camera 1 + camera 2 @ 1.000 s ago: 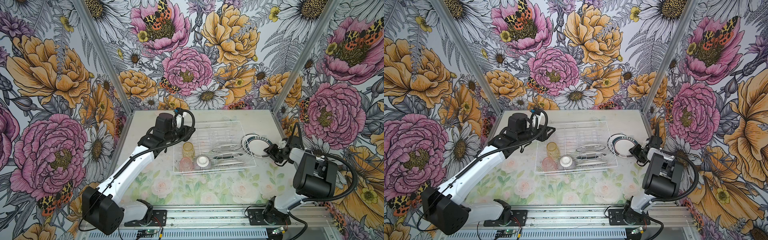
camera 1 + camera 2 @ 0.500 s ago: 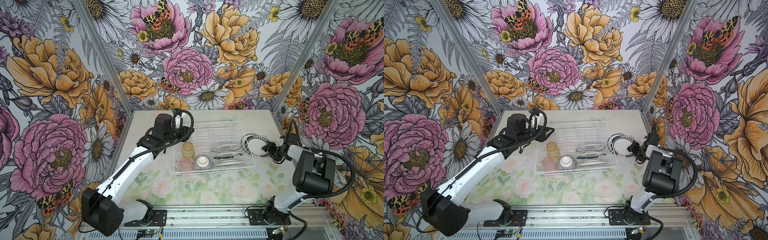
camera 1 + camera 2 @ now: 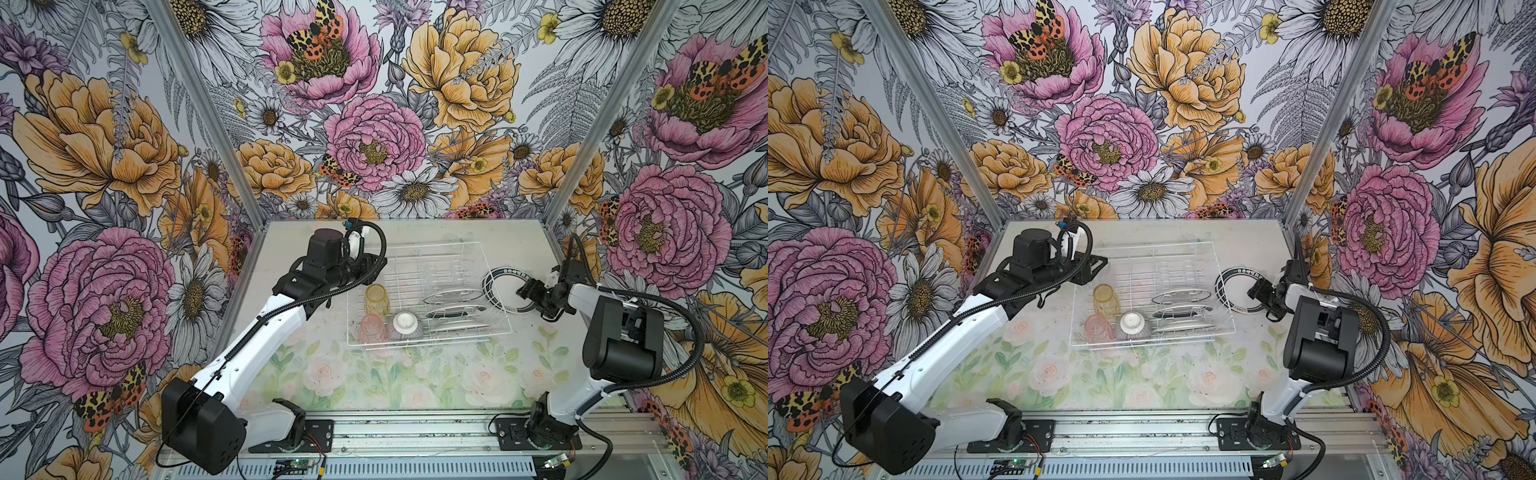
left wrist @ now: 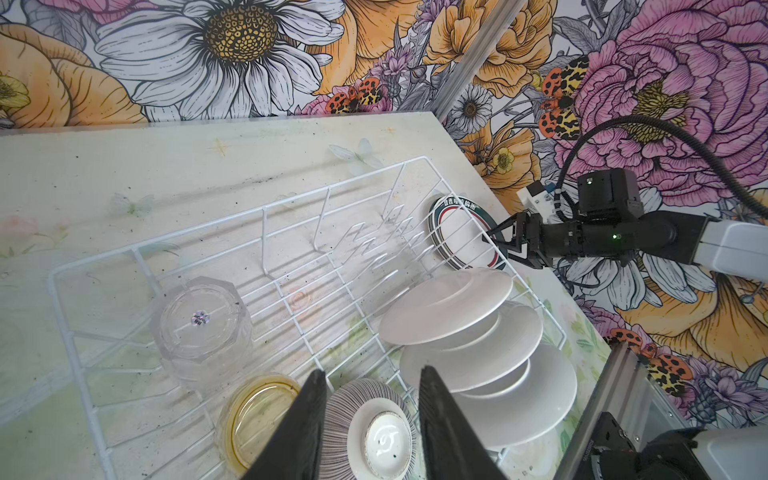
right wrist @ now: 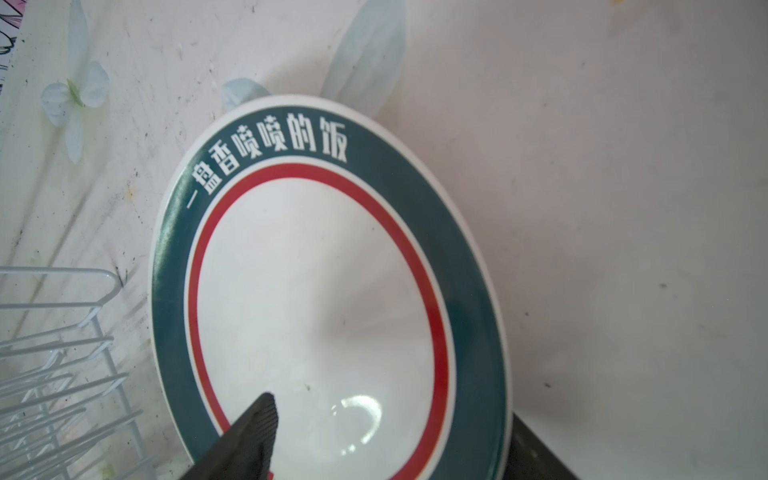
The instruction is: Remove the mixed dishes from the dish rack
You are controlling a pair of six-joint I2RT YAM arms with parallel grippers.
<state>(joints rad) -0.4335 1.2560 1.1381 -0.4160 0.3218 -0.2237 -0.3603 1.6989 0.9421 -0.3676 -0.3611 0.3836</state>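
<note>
Right gripper (image 3: 527, 291) has just spread its jaws, releasing the green-banded plate (image 5: 316, 291) onto the table (image 3: 415, 374) just beside the dish rack (image 3: 430, 246). One dish is out; three plates (image 4: 457, 316), the tumblers (image 3: 376, 299) and the striped bowl (image 4: 374, 428) are left inside. Left gripper (image 4: 370, 374) hovers part-open and empty above that bowl; the plate's rim reads "一盘香喷喷的饭".

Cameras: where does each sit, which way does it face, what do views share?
Top views: high in front, looking down at the table; both arms and the rack show.
Left wrist: over the rack's far-left corner, looking across it to the plate; left fingers show, and the right gripper.
Right wrist: low beside the plate, looking across it; right fingers show.
Shared: all views hold rack and plate.
</note>
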